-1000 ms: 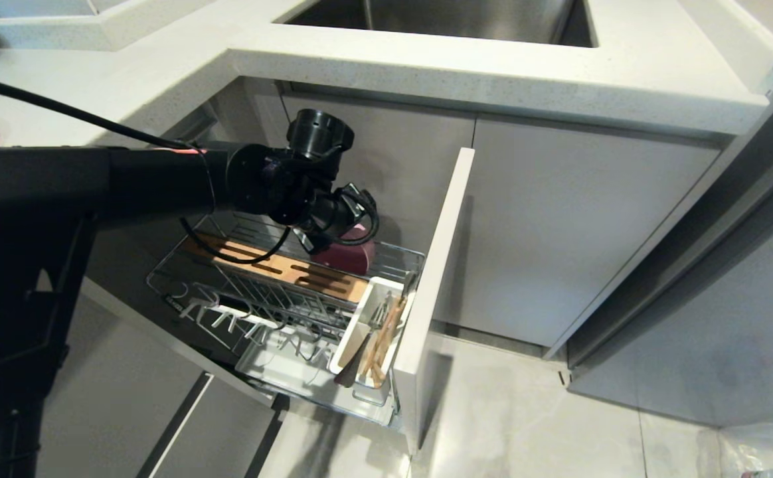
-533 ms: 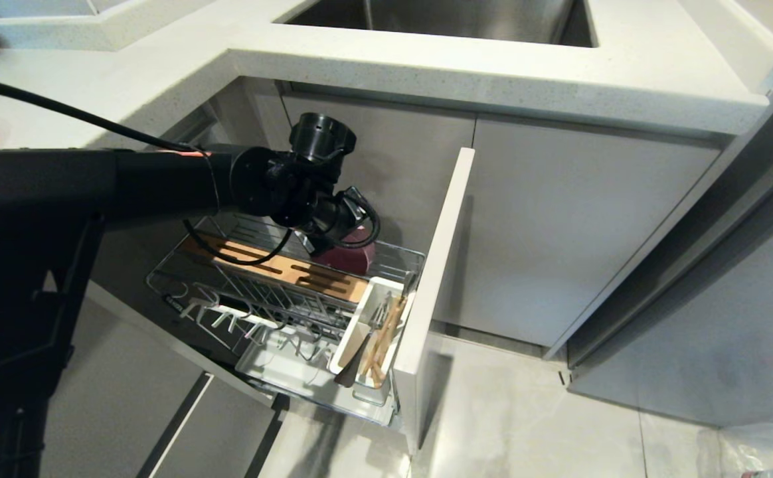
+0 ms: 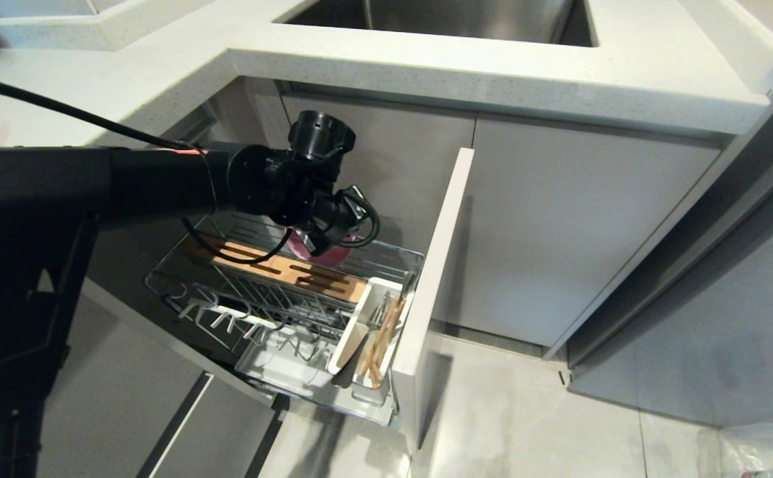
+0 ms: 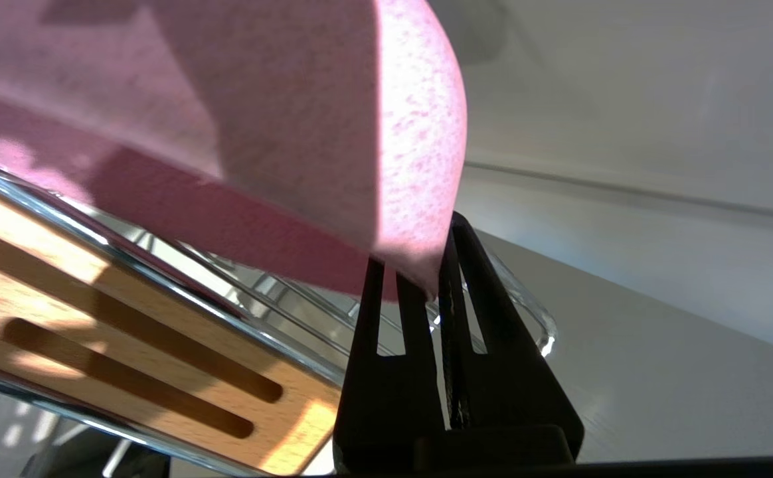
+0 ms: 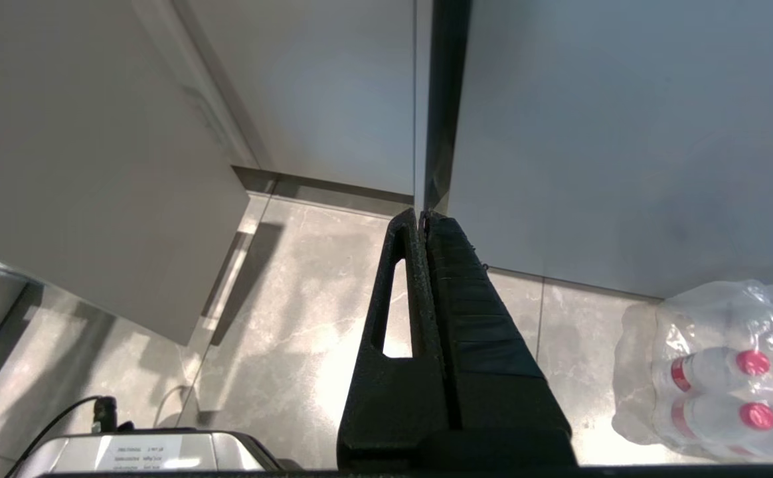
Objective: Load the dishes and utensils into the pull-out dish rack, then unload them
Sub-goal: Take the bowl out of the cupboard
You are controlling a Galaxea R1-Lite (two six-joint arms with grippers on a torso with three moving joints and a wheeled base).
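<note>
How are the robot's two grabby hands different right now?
The left gripper pinches the edge of the pink dish; the right gripper holds nothing. The left gripper reaches into the pull-out dish rack, above its wooden strip; the right gripper hangs over the floor, parked near a pack of bottles. Both are black, with fingers together.

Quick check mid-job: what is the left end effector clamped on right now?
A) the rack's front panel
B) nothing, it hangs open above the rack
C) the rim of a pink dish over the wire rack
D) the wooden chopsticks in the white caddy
C: in the left wrist view the left end effector is shut on the edge of the pink dish above the rack's wooden strip; the chopsticks sit untouched in the caddy.
</note>
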